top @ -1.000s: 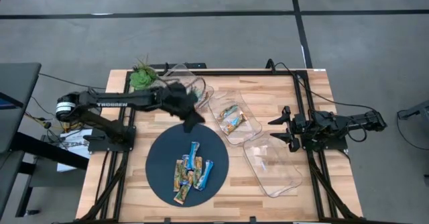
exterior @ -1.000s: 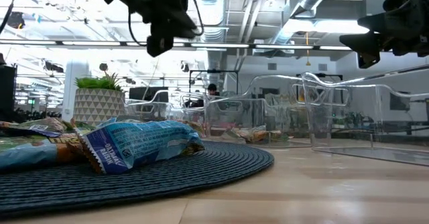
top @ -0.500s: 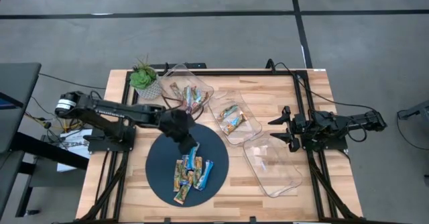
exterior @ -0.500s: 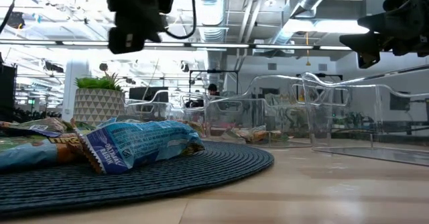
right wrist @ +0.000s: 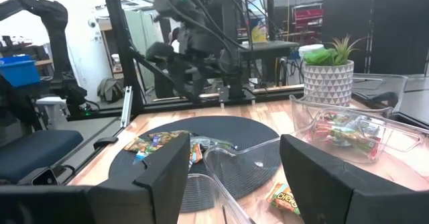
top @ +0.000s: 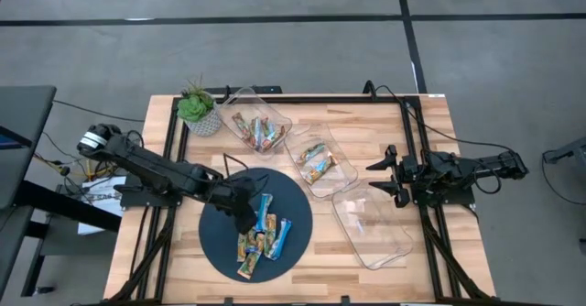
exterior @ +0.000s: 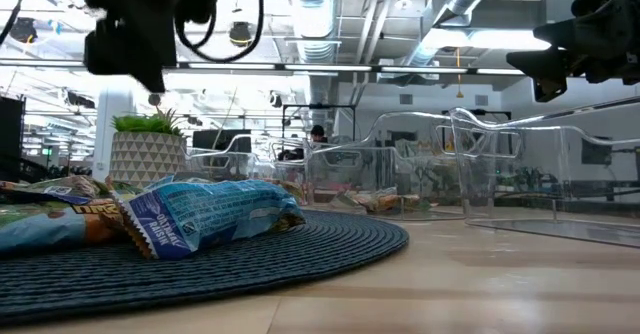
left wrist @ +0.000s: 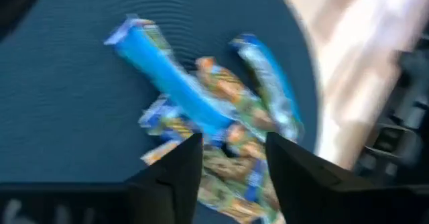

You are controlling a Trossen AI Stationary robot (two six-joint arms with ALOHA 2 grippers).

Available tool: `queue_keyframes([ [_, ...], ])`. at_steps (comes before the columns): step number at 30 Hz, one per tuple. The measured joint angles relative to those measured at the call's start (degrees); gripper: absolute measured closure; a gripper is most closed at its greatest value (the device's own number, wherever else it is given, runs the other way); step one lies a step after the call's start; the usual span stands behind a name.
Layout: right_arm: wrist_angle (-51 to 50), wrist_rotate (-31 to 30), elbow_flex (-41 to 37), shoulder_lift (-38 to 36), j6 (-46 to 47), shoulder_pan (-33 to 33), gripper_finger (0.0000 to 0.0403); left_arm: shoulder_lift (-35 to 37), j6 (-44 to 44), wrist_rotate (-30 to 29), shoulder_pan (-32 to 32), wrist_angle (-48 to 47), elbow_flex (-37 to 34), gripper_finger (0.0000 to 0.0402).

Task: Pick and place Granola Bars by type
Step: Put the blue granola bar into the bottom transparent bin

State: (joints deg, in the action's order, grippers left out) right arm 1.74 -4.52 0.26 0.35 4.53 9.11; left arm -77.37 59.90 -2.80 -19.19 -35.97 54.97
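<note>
The left pincer (top: 243, 213) hangs over the round dark woven mat (top: 215, 233) on the wooden counter (top: 366, 123), its two fingers apart with nothing between them. Just beside it, a pile of small shiny granola bars (top: 261, 237) lies on the mat. More bars sit in two of the three clear plastic trays (top: 320, 164). The right pincer (top: 377, 176) waits near the counter's right edge, fingers apart.

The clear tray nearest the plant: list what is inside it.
The tray nearest the plant holds a few granola bars in green, red and blue wrappers. They overlap, so an exact count and anything beneath them stay hidden.
</note>
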Motion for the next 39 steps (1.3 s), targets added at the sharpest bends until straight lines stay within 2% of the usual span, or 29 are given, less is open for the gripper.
queue_keyframes([
  [5,0.2,0.0,0.0,0.0,0.0,0.0,0.0179,-4.8,2.4,-1.1,1.3,0.1,0.0,0.0189],
  [9,0.1,0.0,0.0,0.0,0.0,0.0,0.0179,-9.2,2.1,-1.1,2.1,3.2,0.0,0.017],
  [16,0.1,0.0,0.0,0.0,0.0,0.0,0.0179,-14.7,0.9,-0.9,3.2,6.5,0.0,0.0168],
  [28,0.0,0.0,0.0,0.0,0.0,0.0,0.0179,-16.0,1.8,-2.0,6.1,8.6,0.0,0.0168],
  [39,0.4,0.0,0.0,0.2,0.0,0.0,0.0179,-20.2,1.9,2.2,7.8,9.4,0.1,0.0168],
])
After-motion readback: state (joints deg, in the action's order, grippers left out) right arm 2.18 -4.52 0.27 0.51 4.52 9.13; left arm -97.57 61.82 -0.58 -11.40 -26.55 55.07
